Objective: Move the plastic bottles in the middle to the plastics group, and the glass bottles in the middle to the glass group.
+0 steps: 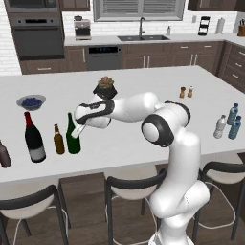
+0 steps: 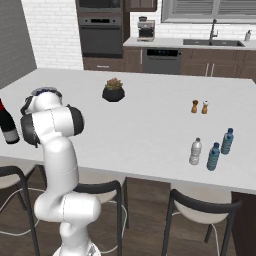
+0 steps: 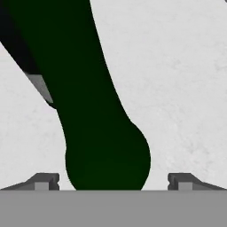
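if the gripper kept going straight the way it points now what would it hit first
Most likely the dark green wine bottle: in the hand view it stands right between the open gripper tips, with white counter behind. How close it is I cannot tell.

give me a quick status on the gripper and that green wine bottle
Gripper open, fingers clear of green wine bottle. Bottle upright on counter beside amber beer bottle. Nothing in the way.
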